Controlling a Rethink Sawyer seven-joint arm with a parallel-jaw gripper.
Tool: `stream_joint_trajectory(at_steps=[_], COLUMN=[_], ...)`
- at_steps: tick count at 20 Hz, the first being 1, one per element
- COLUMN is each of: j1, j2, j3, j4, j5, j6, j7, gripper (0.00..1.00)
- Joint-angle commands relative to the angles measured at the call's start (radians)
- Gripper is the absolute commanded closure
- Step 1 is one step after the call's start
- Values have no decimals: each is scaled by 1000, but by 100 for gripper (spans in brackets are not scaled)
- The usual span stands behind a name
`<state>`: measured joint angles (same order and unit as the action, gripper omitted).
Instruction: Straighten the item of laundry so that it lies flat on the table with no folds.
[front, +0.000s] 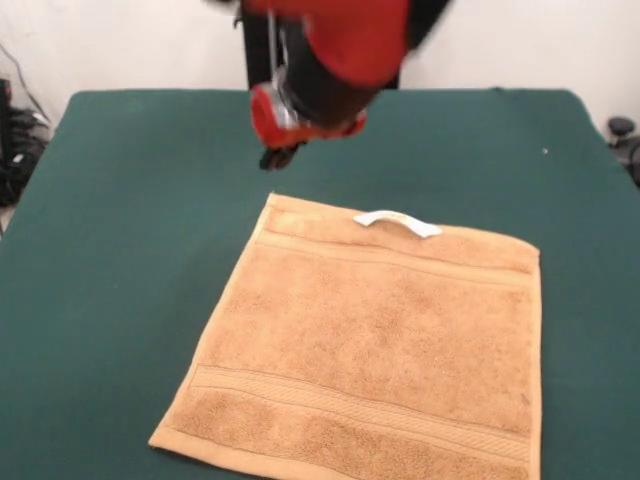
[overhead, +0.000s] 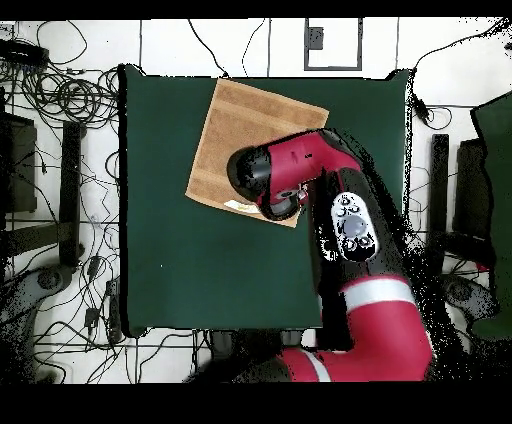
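Front view shows the towel (front: 370, 345) lying spread and flat on the green table (front: 120, 230), turned a little askew to the table's edges, with its lowest corner running off the bottom of the picture. Two woven bands cross it, one near its far edge and one near its near edge, and a small white loop tag (front: 397, 222) sits on the far edge (the one facing the pedestal). No folds show on the part in view. The red and black arm comes down from the top, and the gripper (front: 279, 156) hangs just beyond the towel's far left corner; only a dark tip shows below the red wrist, so whether it is open or closed cannot be told. Overhead, the towel (overhead: 245, 135) lies close to the table's (overhead: 160, 250) far edge from the robot's base, roughly midway along it, and the arm's head covers the corner of the towel nearest the base.
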<state>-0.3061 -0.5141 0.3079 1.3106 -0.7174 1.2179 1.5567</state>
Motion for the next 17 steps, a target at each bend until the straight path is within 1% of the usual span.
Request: stream_joint_trajectory(at_steps=[1, 3, 6, 15, 17], j1=[-52, -69, -84, -74, -71], j2=[-297, -316, -332, -321, -317], j3=[221, 241, 260, 243, 240], j4=[274, 300, 322, 336, 332], j5=[138, 149, 169, 162, 154], j6=[-255, -369, -454, -517, -503], j7=[-226, -162, -114, -102, -109], gripper=[100, 100, 100, 100, 100])
